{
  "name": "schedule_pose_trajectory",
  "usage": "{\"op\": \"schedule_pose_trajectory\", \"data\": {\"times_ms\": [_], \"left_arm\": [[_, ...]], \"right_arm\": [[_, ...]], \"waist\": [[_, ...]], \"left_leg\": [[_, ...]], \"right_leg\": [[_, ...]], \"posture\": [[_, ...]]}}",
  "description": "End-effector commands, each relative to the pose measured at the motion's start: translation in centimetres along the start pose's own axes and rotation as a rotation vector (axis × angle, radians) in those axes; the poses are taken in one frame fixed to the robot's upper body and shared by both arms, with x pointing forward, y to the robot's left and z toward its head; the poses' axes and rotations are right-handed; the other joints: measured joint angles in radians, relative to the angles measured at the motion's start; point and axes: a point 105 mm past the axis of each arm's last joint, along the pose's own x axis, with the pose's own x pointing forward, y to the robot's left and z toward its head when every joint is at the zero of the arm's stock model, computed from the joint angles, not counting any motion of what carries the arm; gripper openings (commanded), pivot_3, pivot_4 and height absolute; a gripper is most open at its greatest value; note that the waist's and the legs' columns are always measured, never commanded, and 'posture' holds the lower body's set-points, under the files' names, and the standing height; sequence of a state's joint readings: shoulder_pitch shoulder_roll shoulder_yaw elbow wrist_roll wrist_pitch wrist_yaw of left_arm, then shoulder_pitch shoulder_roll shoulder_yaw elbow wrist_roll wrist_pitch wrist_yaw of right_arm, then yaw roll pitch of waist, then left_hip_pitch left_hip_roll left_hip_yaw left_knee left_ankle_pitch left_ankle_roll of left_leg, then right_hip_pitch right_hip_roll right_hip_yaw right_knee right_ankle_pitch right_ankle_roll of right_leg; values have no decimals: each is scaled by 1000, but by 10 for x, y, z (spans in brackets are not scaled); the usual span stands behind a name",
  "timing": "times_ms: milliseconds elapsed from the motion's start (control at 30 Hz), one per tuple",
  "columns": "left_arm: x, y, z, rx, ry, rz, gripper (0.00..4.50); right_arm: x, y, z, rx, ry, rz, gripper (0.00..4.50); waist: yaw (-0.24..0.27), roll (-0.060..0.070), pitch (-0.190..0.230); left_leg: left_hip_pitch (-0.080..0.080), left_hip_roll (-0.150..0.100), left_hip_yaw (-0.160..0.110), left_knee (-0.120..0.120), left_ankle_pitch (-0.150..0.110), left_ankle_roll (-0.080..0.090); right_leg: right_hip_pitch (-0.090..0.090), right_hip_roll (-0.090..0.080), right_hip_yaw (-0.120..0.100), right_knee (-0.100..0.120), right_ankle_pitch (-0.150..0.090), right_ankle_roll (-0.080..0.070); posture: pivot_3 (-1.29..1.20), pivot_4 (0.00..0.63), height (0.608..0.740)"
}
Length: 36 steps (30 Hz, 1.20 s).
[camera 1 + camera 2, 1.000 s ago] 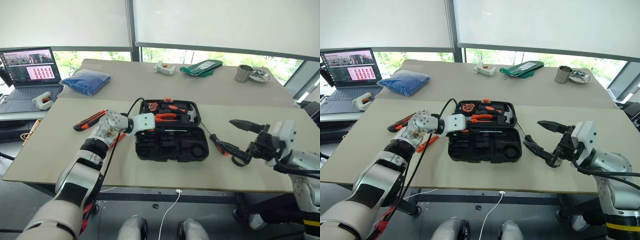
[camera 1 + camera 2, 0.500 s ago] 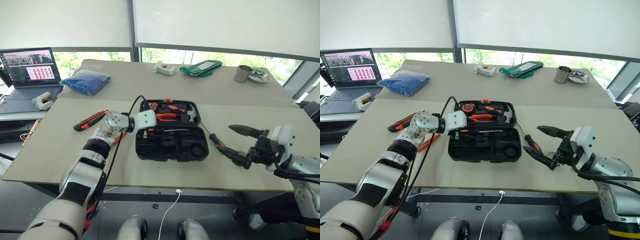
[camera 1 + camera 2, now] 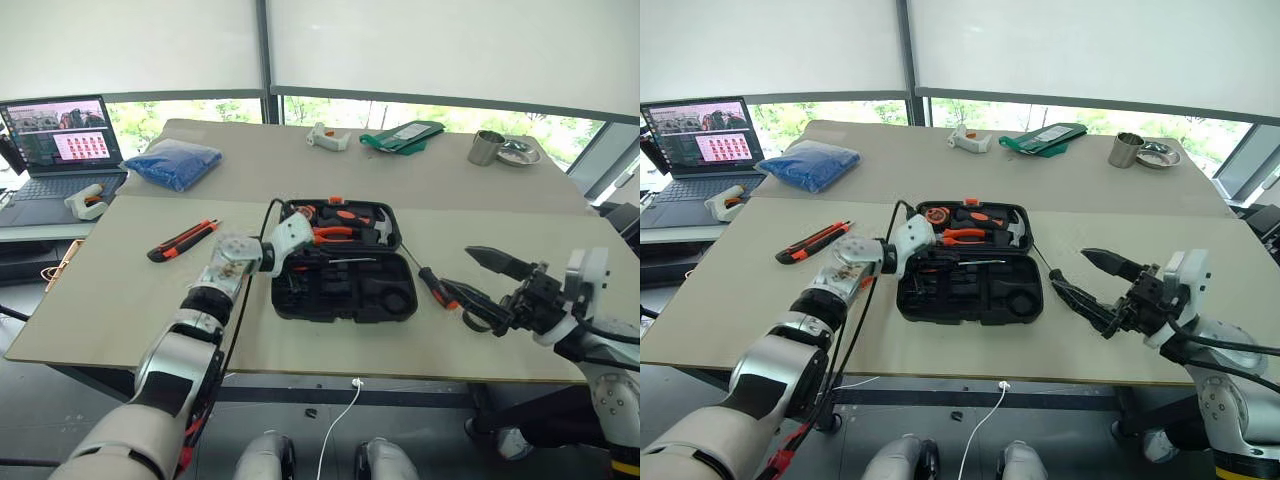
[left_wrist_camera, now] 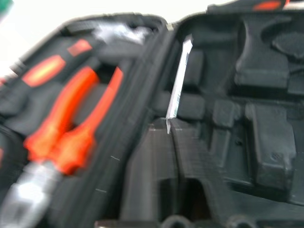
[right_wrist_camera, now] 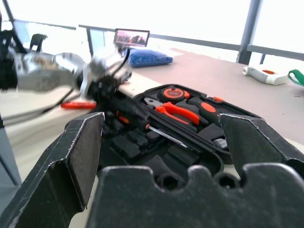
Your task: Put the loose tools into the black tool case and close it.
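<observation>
Over the near-left corner of the black plastic hinged clamshell tool case (image 3: 343,262), our left tool (image 3: 285,267) now sits with its two black fingers shut and nothing visibly held; a second ago it already hung there, and it has since only shifted and turned slightly. Just ahead of that tool, in the wrist view, a slim metal-shafted screwdriver (image 4: 178,85) lies along the hinge line between the two halves, and beside it in the far half lie the orange-handled pliers (image 4: 71,128). To the left of the left tool, apart from it on the pale bench (image 3: 120,290), lies the orange-and-black utility knife (image 3: 182,240).

Our right tool (image 3: 480,280) hovers to the right of the case with its fingers spread wide and empty; it has drifted slightly rightward in the head view since the earlier frame. Between this tool and the case, a black-and-orange-handled screwdriver (image 3: 436,285) rests on the bench, just beside the lower finger.

We can read no brand, label or lettering on the case or tools.
</observation>
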<state>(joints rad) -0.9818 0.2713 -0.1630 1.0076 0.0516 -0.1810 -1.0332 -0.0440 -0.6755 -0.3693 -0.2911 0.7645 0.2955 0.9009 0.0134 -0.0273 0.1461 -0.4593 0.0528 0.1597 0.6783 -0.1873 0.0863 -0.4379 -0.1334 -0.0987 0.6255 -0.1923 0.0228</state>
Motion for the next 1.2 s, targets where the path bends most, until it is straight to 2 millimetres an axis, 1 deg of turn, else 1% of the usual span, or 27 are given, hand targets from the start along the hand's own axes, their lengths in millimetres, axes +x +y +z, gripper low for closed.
{"op": "schedule_pose_trajectory", "data": {"times_ms": [33, 200, 267, 300, 367, 433, 467, 500, 533, 600, 667, 733, 767, 800, 833, 867, 900, 967, 1000, 1067, 1133, 1200], "left_arm": [[6, -7, -8, 27, 74, -25, 55], [12, -7, -19, -40, 138, 8, 55], [13, -8, -19, -53, 133, 15, 55], [14, -8, -16, -54, 112, 14, 55], [11, -5, -3, -48, 21, 31, 55], [2, 3, 14, -37, -95, 61, 55], [-4, 7, 21, -24, -146, 75, 290], [-15, 9, 32, -3, -239, 79, 557], [-27, 13, 39, 8, -307, 88, 787], [-46, 16, 44, 27, -383, 94, 1512], [-61, 15, 42, 40, -399, 84, 2343], [-87, 12, 39, 41, -424, 72, 3043], [-97, 12, 39, 32, -439, 76, 3482], [-108, 9, 35, 31, -425, 74, 3711], [-115, 5, 31, 34, -403, 74, 4171], [-124, -1, 25, 48, -379, 72, 4452], [-133, -6, 19, 52, -362, 73, 4452], [-152, -16, 3, 40, -312, 84, 4452], [-162, -23, -2, 40, -317, 84, 4452], [-176, -34, -7, 50, -335, 88, 4452], [-191, -43, -27, -10, -279, 118, 4452], [-201, -50, -39, -53, -242, 142, 4452]], "right_arm": [[-2, -4, 12, -13, -51, -27, 4500], [-2, -4, 8, 6, -62, -43, 4500], [-2, -3, 7, 10, -62, -45, 4500], [-3, -2, 7, 11, -62, -46, 4500], [-5, -2, 7, 13, -68, -59, 4500], [-10, -4, 8, -8, -74, -82, 4500], [-13, -5, 8, -17, -75, -94, 4500], [-18, -6, 8, -41, -67, -112, 4500], [-24, -8, 7, -59, -55, -130, 4500], [-34, -10, 6, -96, -30, -161, 4500], [-44, -10, 5, -123, -7, -182, 4500], [-61, -10, 1, -179, 36, -238, 4500], [-69, -11, -1, -206, 55, -266, 4500], [-79, -12, -3, -233, 73, -308, 4500], [-88, -13, -5, -246, 88, -344, 4500], [-99, -15, -9, -264, 107, -390, 4500], [-110, -16, -11, -281, 122, -431, 4500], [-129, -15, -18, -288, 157, -492, 4500], [-136, -11, -22, -248, 159, -499, 4500], [-145, -3, -28, -207, 182, -488, 4500], [-157, -2, -34, -246, 235, -523, 4500], [-165, -3, -37, -268, 262, -561, 4500]], "waist": [[0, 0, 0], [3, 0, 0], [4, 1, 0], [4, 1, -1], [5, 1, -1], [3, 1, -1], [1, 1, -1], [0, 1, -1], [0, 1, 0], [-1, 1, 0], [-2, 1, -1], [-2, 2, -1], [-2, 3, -2], [-2, 3, -2], [-2, 3, -2], [-2, 3, -2], [-2, 3, -2], [-2, 3, -2], [-2, 4, -2], [-1, 6, -2], [0, 8, -1], [-2, 9, -2]], "left_leg": [[0, 0, 0, 0, 0, 0], [1, 0, -1, 1, 0, 0], [1, 0, -2, 1, 0, -1], [2, 0, -2, 1, -2, -4], [2, -1, -3, 1, -3, -6], [2, -1, -3, 1, -3, -6], [2, -1, -3, 1, -3, -6], [1, -1, -3, 1, -3, -5], [1, -1, -3, 1, -3, -5], [0, -1, -3, 1, -2, -4], [0, -1, -3, 0, -1, -1], [0, -1, -3, 0, -1, -1], [0, -1, -3, -1, -1, -1], [1, -1, -3, -1, -1, -1], [1, -1, -3, -1, -1, -1], [1, -1, -3, -1, -1, -1], [1, -1, -3, 0, -3, -5], [1, -1, -3, 0, -4, -6], [2, 0, -3, 0, -5, -8], [3, 0, -3, -1, -6, -10], [5, -1, -4, -1, -6, -10], [5, -1, -4, -2, -7, -11]], "right_leg": [[0, 0, 0, 0, 0, 0], [1, 0, 0, 0, 0, 0], [2, 0, 0, 0, 0, 0], [3, 0, 0, 0, 0, 0], [3, 0, 0, 0, -2, 0], [3, 0, 0, 0, -5, 4], [3, 0, 0, 0, -4, 4], [3, 0, 0, 0, -4, 4], [2, 0, 0, 0, -3, 4], [1, 0, 0, 1, 0, 1], [1, 0, 0, 0, -1, 1], [1, 0, 0, 0, -1, 1], [1, 0, 0, 0, -1, 1], [2, 0, 0, 0, -2, 2], [2, 0, 1, 0, -2, 2], [1, 0, 0, 0, -2, 2], [2, 0, 0, 0, -2, 2], [2, 0, 0, 0, -6, 6], [2, 0, 1, 0, -9, 4], [1, -1, 1, 0, -10, 2], [0, -3, 1, -1, -10, 2], [0, -5, 1, -1, -10, 2]], "posture": [[0, 150, 740], [0, 150, 740], [0, 150, 740], [0, 150, 740], [0, 150, 740], [0, 150, 740], [0, 150, 740], [0, 150, 740], [0, 150, 740], [0, 150, 740], [0, 150, 740], [0, 150, 740], [0, 150, 740], [0, 150, 740], [0, 150, 740], [0, 150, 740], [0, 150, 740], [0, 150, 740], [0, 150, 740], [0, 150, 740], [0, 150, 740], [0, 150, 740]]}}
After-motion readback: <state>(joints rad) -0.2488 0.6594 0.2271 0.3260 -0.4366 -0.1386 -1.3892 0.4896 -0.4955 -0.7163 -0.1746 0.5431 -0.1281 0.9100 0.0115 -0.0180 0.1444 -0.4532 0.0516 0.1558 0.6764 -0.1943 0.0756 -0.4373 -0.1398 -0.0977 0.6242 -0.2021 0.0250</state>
